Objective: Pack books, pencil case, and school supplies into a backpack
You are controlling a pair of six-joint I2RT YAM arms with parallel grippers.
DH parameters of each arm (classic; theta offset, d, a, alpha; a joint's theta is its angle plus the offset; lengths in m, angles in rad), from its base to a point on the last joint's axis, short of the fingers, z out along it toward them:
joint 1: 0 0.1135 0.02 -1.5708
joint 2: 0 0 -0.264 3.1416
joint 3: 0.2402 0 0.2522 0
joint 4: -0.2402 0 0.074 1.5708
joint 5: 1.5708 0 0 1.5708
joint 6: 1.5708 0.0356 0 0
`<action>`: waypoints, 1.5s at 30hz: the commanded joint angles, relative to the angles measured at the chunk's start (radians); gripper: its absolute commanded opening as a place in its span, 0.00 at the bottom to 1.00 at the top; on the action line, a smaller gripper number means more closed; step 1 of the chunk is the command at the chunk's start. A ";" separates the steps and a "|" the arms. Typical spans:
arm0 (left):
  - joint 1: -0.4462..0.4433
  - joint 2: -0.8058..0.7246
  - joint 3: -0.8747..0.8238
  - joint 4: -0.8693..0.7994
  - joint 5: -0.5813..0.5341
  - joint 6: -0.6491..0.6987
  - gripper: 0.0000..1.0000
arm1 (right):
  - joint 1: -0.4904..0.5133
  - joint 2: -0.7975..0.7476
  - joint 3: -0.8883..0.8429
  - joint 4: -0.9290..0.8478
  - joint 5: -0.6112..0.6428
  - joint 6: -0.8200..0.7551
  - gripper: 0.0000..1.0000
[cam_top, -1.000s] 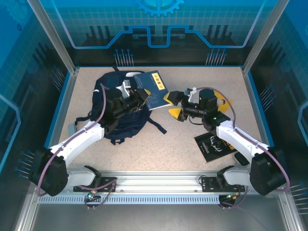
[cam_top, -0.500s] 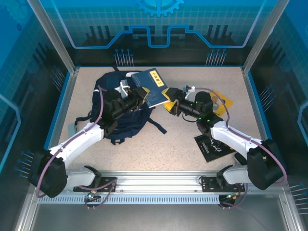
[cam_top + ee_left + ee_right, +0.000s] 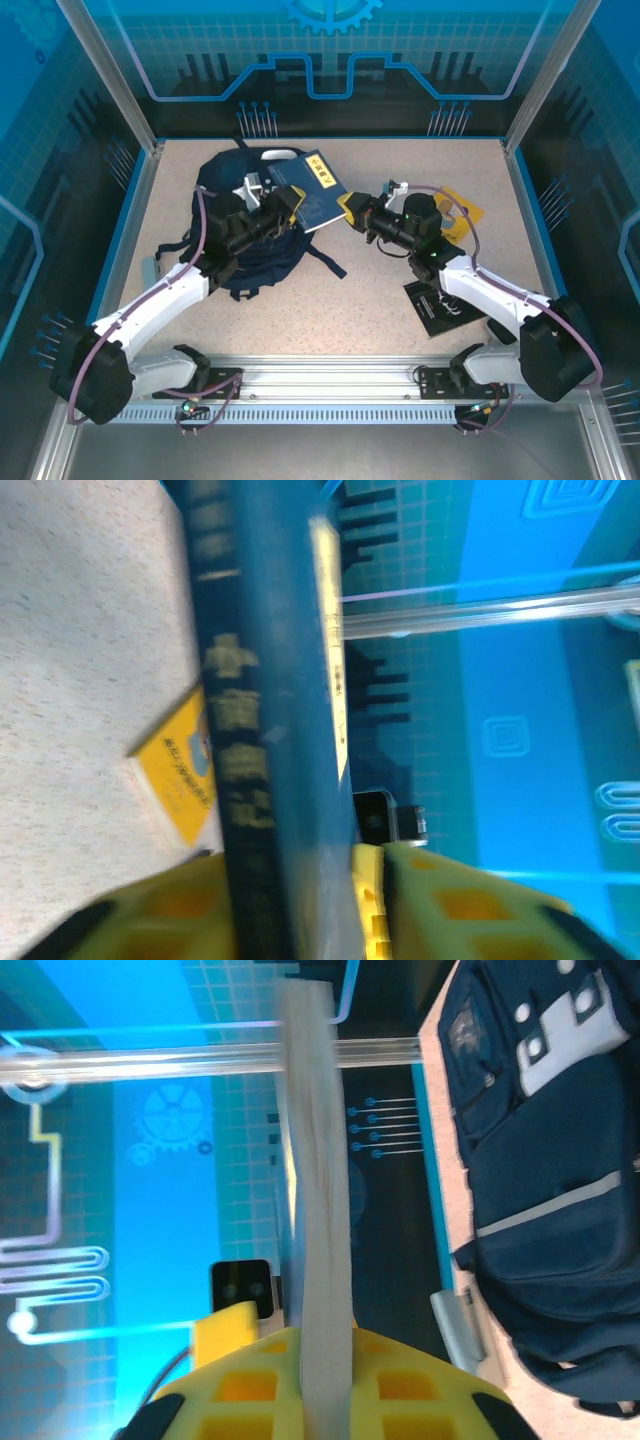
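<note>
The dark blue book (image 3: 318, 185) hangs tilted above the navy backpack (image 3: 250, 255), with a gripper at each end. My right gripper (image 3: 350, 207) is shut on its right edge; in the right wrist view the pale page edge (image 3: 318, 1190) is pinched between the yellow fingers (image 3: 400, 1380). My left gripper (image 3: 290, 203) straddles the other end, open, and a narrow gap shows beside the book (image 3: 270, 730). The yellow book (image 3: 462, 212) lies flat under the right arm, and the black book (image 3: 437, 300) lies nearer. The pencil case (image 3: 148, 268) lies left of the backpack.
The backpack (image 3: 540, 1160) lies flat on the speckled table, one strap trailing toward the pencil case (image 3: 458, 1332). Blue enclosure walls and metal posts (image 3: 110, 80) ring the table. Bare tabletop (image 3: 360, 300) lies between the two arms at the front.
My right gripper swung left to the book's right edge and closed on it. My left gripper's jaws have loosened around the book's other end.
</note>
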 commanded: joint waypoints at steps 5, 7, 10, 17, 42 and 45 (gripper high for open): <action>0.084 -0.126 -0.014 -0.432 -0.074 0.257 0.86 | 0.000 -0.094 0.097 -0.409 0.132 -0.309 0.00; 0.124 -0.143 -0.013 -0.565 -0.127 0.346 0.91 | -0.002 -0.119 0.099 -0.492 0.177 -0.380 0.00; 0.183 -0.143 -0.027 -0.689 -0.192 0.470 0.95 | -0.010 -0.146 0.099 -0.552 0.213 -0.442 0.00; 0.262 0.001 -0.038 -0.716 -0.168 0.613 0.97 | -0.014 -0.133 0.137 -0.607 0.195 -0.513 0.00; -0.101 0.400 0.020 -0.360 0.130 0.551 0.85 | -0.111 -0.166 0.091 -0.722 0.198 -0.500 0.00; -0.136 0.440 0.090 -0.381 0.150 0.571 0.85 | -0.162 -0.220 0.063 -0.755 0.200 -0.512 0.00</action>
